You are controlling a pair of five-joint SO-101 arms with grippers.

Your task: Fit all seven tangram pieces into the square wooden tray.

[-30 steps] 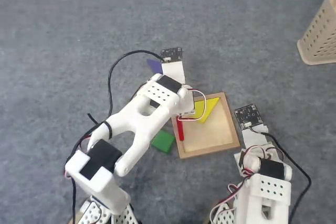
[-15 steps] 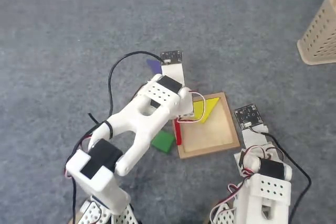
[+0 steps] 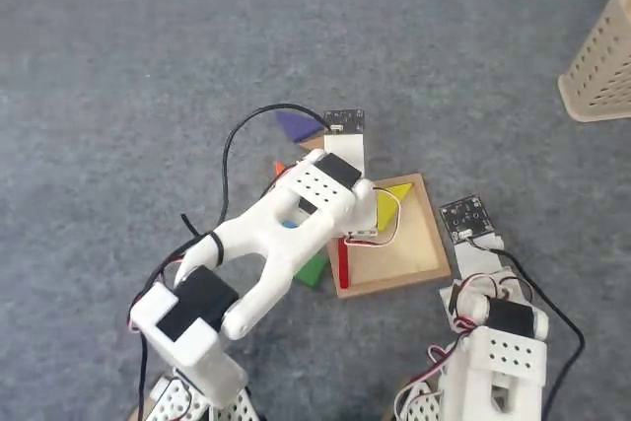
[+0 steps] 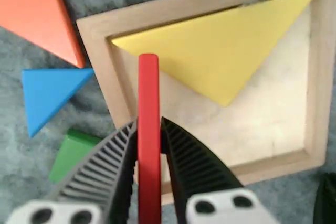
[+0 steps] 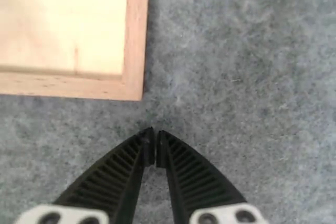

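Left pincer (image 4: 149, 124) swung right with red piece (image 4: 148, 77); orange piece (image 4: 37, 14), blue piece (image 4: 50, 90) uncovered.

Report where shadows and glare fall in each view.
High view: even light on the grey carpet, no glare. Left wrist view: a thin dark line between the yellow triangle and the tray rim; no glare on the red piece in the left gripper. Right wrist view: carpet slightly darker by the right gripper.

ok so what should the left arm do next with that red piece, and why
Probably shift the red piece inward and lower it: the left gripper holds it on edge by the tray wall, and bare floor lies beside the yellow triangle.
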